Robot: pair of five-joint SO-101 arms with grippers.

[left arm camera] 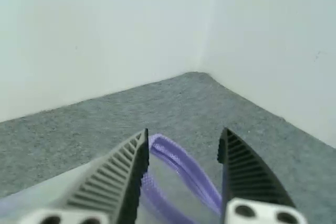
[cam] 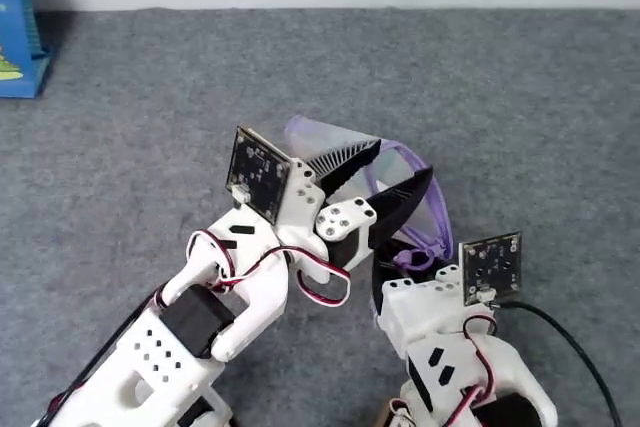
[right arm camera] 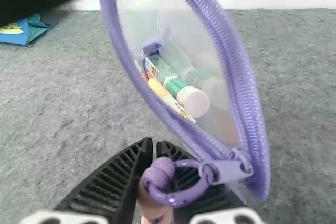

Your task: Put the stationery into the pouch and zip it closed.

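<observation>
Broadly, open carpet [cam: 150, 97] surrounds the pouch [right arm camera: 178, 51], right hand [right arm camera: 155, 149] pinching its pull [right arm camera: 157, 179].

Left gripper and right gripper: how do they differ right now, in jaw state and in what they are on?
The left gripper has its jaws wide apart; the right gripper has its jaws shut. The left gripper straddles the zipper rim of the pouch, while the right gripper pinches the zipper pull. Both are black and ribbed, and both are at the pouch.
</observation>
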